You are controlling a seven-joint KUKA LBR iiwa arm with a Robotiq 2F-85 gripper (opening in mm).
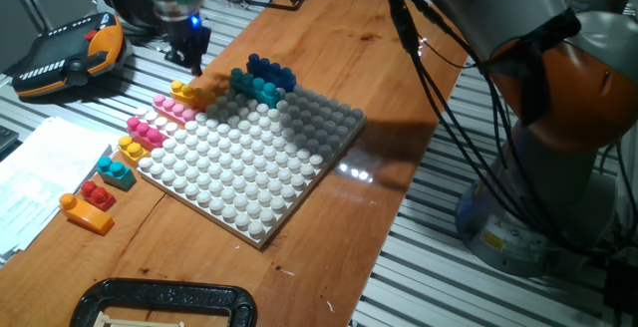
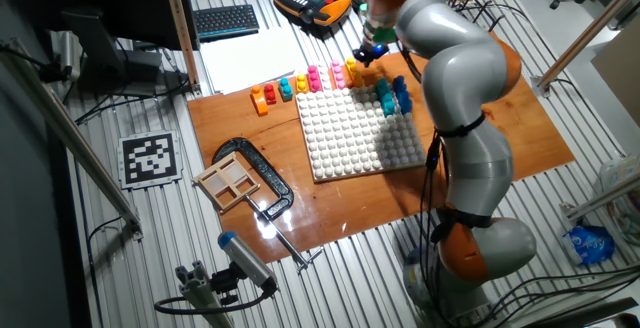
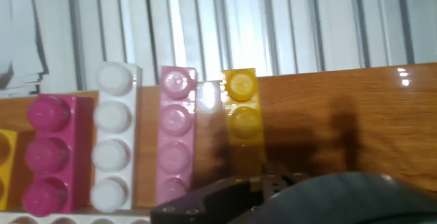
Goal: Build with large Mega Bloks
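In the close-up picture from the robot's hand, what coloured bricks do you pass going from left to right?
A yellow brick's edge at the frame's left border → magenta brick → white brick → light pink brick → yellow brick, then bare wooden table.

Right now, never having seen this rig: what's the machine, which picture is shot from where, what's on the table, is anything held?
It is a single grey-and-orange robot arm with a two-finger gripper. Two pictures come from fixed cameras on different sides of the wooden table; the third looks along the fingers from a camera on the hand.

On the table lies a white studded baseplate. Loose bricks line one edge of it: an orange brick, pink bricks and a yellow brick. A blue brick and a teal brick sit at the far corner.

The gripper hovers by the yellow brick. It holds nothing.
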